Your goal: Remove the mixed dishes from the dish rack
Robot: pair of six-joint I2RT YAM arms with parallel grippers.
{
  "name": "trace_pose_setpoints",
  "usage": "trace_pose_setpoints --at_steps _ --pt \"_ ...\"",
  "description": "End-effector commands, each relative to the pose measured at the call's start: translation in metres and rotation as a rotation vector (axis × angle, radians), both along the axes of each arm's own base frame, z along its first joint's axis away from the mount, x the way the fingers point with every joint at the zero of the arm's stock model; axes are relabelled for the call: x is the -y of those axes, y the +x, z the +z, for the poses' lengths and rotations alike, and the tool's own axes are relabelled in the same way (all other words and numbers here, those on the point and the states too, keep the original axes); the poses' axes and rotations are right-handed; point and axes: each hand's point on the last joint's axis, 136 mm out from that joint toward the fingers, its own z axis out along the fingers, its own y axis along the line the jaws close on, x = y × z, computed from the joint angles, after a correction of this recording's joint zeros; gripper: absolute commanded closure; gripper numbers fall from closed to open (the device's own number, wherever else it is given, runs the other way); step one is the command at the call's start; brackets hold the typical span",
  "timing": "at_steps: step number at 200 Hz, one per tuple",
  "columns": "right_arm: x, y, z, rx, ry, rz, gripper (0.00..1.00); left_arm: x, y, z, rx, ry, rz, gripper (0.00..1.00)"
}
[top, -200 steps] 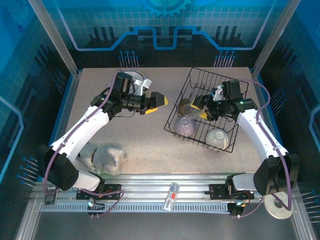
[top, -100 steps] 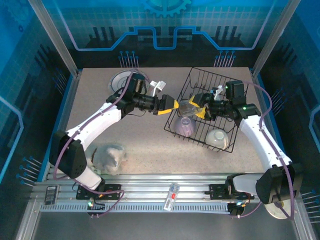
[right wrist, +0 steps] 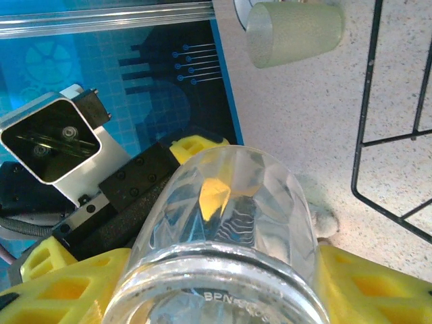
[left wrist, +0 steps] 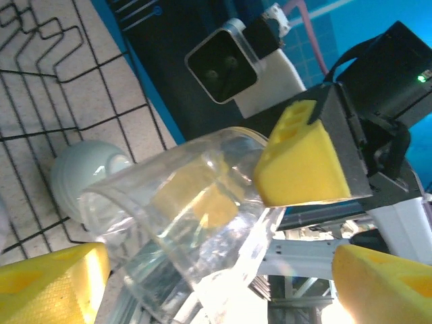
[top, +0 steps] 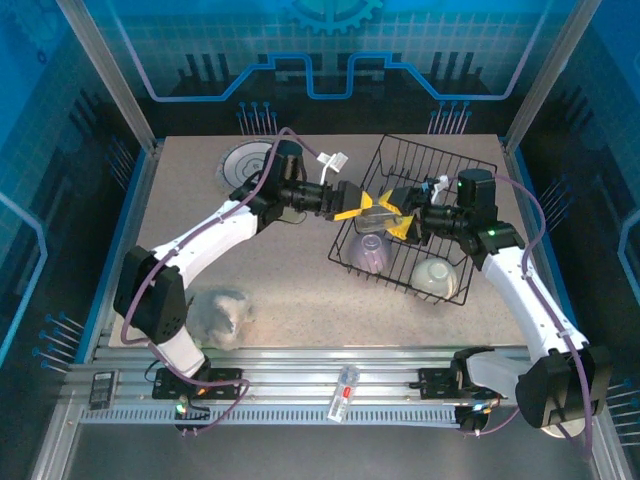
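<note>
The left arm has swung across from the large round white plate on the far left of the table, where it was a second ago. Its left gripper now meets the right gripper over the left edge of the black wire dish rack. The right gripper has risen a little and is still clamped on the base of a clear faceted glass cup, held off the rack floor. In the left wrist view, the left gripper's yellow fingers are spread wide on either side of the cup's open end and do not visibly press on it. This looks like a handover about to happen, so the cup can be set down on the left. A lilac bowl and a white bowl remain in the rack.
</note>
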Motion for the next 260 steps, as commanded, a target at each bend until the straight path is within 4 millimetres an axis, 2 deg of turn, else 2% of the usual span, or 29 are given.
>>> trace_pose_setpoints --at_steps 1,38,77,98,124,162,192,203,239,252,260 --pt "-0.001 -0.002 0.013 0.037 0.041 0.011 0.83 0.012 -0.010 0.030 0.033 -0.088 -0.071 0.17" --pt "0.001 0.001 0.016 0.048 0.056 -0.002 0.83 0.015 -0.017 0.045 -0.004 -0.152 -0.075 0.28" --pt "0.001 0.005 0.019 0.052 0.084 -0.003 0.83 0.016 -0.017 0.055 -0.051 -0.211 -0.061 0.52" --pt "0.001 0.008 0.023 0.065 0.093 -0.005 0.83 0.018 -0.014 0.055 -0.067 -0.217 -0.048 0.69" --pt "-0.002 0.013 0.028 0.073 0.111 -0.001 0.83 0.022 -0.012 0.054 -0.092 -0.220 -0.051 1.00" --pt "-0.004 0.020 0.043 0.115 0.111 0.012 0.80 0.021 -0.007 0.047 -0.107 -0.212 -0.016 1.00" --pt "-0.003 0.020 0.052 0.146 0.111 0.004 0.66 0.022 -0.003 0.047 -0.104 -0.192 0.001 1.00" --pt "-0.003 0.019 0.056 0.162 0.115 0.007 0.56 0.022 -0.001 0.048 -0.093 -0.182 0.012 1.00" --pt "-0.001 0.012 0.071 0.217 0.114 0.008 0.12 0.025 0.009 0.056 -0.091 -0.179 0.024 1.00" --pt "0.001 0.009 0.073 0.228 0.107 0.005 0.01 0.025 0.014 0.059 -0.087 -0.178 0.031 1.00" --pt "0.002 0.008 0.076 0.238 0.102 0.004 0.00 0.025 0.016 0.061 -0.083 -0.176 0.039 1.00"
